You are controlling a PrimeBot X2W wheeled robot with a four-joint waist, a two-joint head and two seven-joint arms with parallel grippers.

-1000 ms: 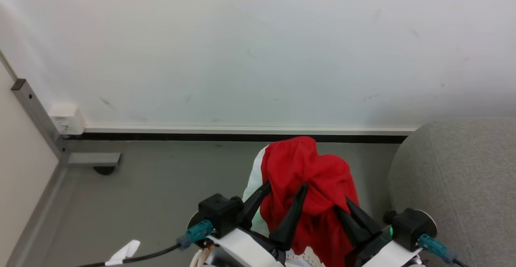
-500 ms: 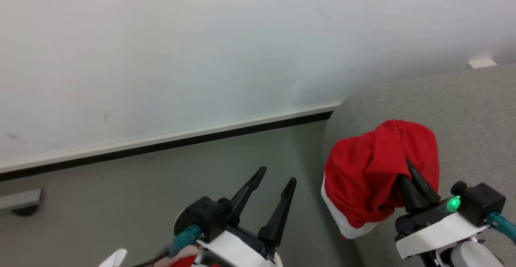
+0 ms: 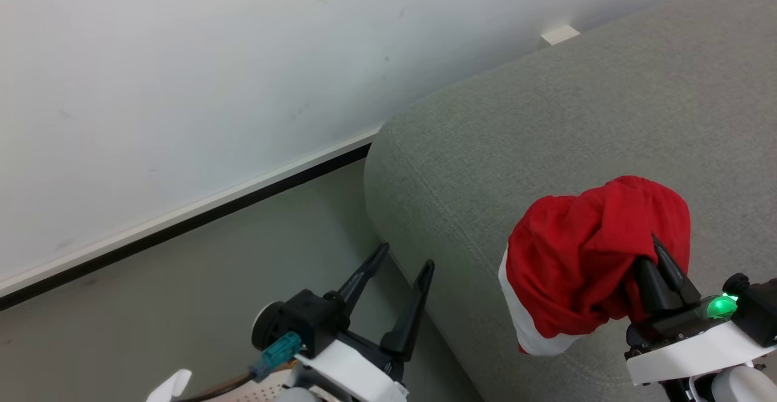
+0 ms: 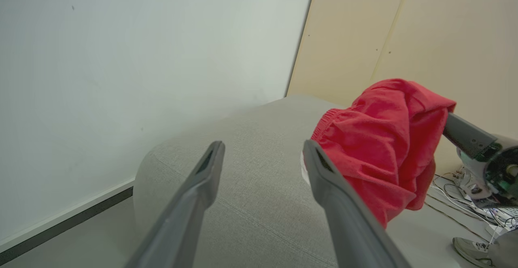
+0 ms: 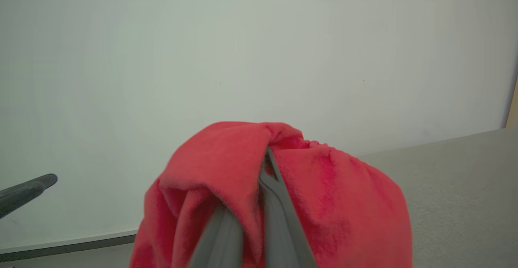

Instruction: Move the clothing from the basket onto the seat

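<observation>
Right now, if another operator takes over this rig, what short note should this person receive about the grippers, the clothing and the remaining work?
Left gripper: open, empty, beside the corner of the seat.
Right gripper: shut on a red garment, which hangs bunched over the seat.
Done: this garment is out of the basket and over the seat.
Left: lower it, open the right gripper, then check the basket, probably the perforated strip at the bottom edge of the head view; its contents are hidden.

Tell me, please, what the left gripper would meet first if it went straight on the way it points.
Probably the sofa: the open left gripper points at its rounded grey end, nothing between. The red garment hangs off to one side.
</observation>
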